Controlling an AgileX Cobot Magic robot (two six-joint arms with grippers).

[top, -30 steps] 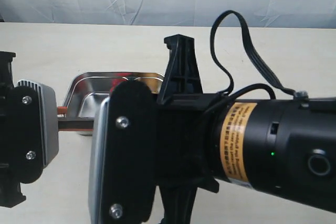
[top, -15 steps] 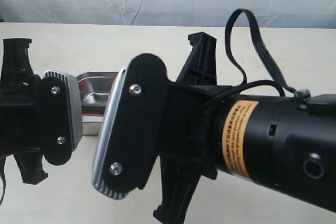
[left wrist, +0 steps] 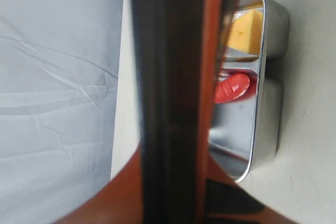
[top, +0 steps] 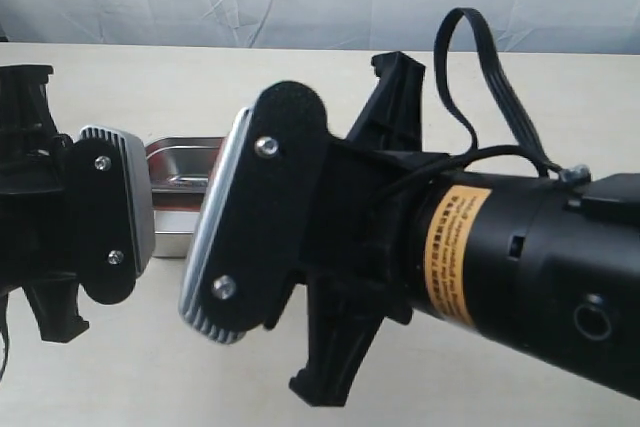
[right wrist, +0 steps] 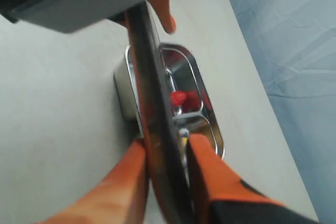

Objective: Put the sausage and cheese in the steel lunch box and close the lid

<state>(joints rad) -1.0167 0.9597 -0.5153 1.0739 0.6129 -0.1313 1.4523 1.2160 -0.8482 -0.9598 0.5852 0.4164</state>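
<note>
The steel lunch box sits on the table, with the cheese in one compartment and the sausage in the other. The dark lid is seen edge-on, tilted above the box. My left gripper is shut on one end of it. At the other end the lid runs between the fingers of my right gripper. One finger lies against it and the other stands a little off it. The exterior view shows only a corner of the box between the two wrists.
Bare beige table surrounds the box, and a pale blue cloth hangs behind the table's far edge. Both wrist housings fill most of the exterior view.
Both wrists have turned and shifted, and they now cover more of the lunch box. The right gripper's jaws have widened round the lid. The left grip is unchanged.
</note>
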